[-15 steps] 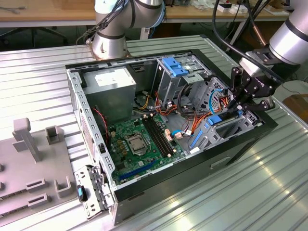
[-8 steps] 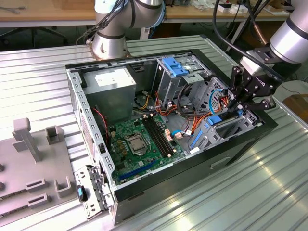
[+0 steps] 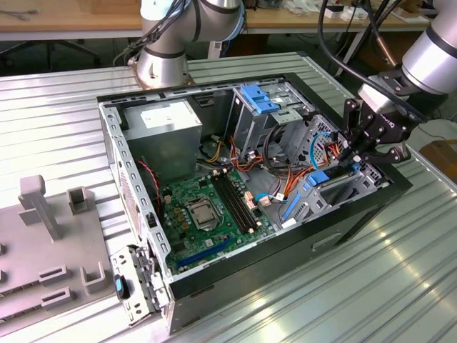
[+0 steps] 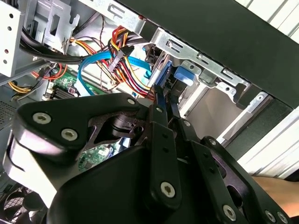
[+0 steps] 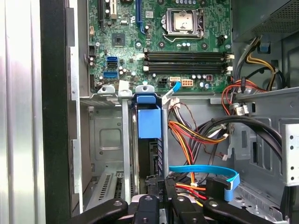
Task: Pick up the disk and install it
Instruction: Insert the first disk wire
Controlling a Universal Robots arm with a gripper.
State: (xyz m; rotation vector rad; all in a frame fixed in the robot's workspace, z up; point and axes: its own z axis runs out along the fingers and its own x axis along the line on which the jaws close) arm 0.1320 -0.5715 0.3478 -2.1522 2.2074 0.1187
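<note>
**Disk Gripped On Edge In The Drive Cage**

The gripper (image 5: 158, 187) was clamped on the disk (image 5: 149, 122). The disk stood on edge inside the drive cage (image 5: 105, 140), with its blue carrier tab at the cage's rim. Just beyond that rim lay the motherboard (image 5: 187, 46). In the exterior view, the gripper (image 3: 355, 153) hung directly over the cage.
</note>
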